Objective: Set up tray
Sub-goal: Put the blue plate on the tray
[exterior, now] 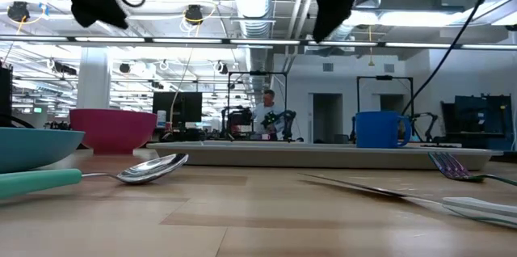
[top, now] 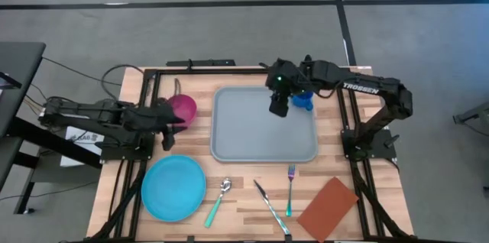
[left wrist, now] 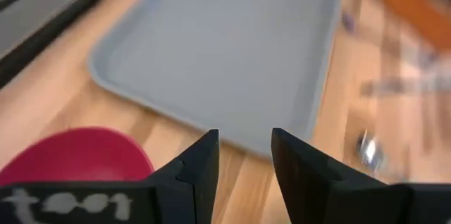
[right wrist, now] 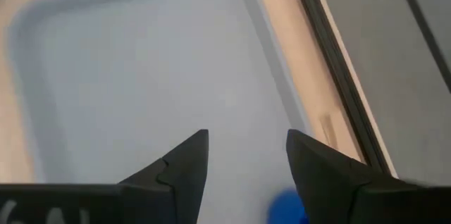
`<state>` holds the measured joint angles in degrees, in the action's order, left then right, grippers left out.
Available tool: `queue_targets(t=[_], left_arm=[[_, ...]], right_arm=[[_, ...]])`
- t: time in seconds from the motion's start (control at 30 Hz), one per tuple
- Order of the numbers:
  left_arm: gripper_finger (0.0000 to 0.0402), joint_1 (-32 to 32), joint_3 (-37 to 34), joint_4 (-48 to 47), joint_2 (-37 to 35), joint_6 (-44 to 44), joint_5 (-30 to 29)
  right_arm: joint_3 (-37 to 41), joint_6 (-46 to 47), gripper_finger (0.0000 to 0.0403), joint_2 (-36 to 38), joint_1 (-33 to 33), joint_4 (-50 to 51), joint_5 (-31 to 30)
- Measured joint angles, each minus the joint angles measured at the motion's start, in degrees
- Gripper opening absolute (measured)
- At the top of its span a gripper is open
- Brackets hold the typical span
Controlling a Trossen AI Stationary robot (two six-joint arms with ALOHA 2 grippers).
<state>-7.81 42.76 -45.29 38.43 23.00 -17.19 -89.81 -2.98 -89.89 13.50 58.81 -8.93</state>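
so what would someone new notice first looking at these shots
Probably the big grey-blue tray in the middle of the wooden table, bare except for a blue mug in its far right corner. The right gripper hangs open above the tray beside that mug. To the left, the left gripper is open next to a pink bowl, with a bright blue plate in front of it.

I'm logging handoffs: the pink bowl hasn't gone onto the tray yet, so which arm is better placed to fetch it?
Left, probably. The left pincer hangs open right beside the pink bowl, whereas the right pincer is open above the tray, near the blue mug, across the tray from the bowl.
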Motion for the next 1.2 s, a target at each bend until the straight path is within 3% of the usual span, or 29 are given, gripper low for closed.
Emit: queue_targets(t=[0.5,0.63,1.2], left_arm=[[0.0119,-1.0,0.0,-1.2,18.8,-6.0,11.1],[0.0119,-2.9,0.0,0.1,20.2,-7.9,13.8],[0.0119,-8.8,-2.0,2.8,21.0,-3.9,13.5]], right_arm=[[-0.2,0.0,0.0176,0.0,-9.0,-1.7,0.0],[-0.2,0.0,0.0176,0.0,-10.2,-1.7,-0.1],[-0.1,1.8,0.0171,0.0,-10.5,-1.7,-0.1]])
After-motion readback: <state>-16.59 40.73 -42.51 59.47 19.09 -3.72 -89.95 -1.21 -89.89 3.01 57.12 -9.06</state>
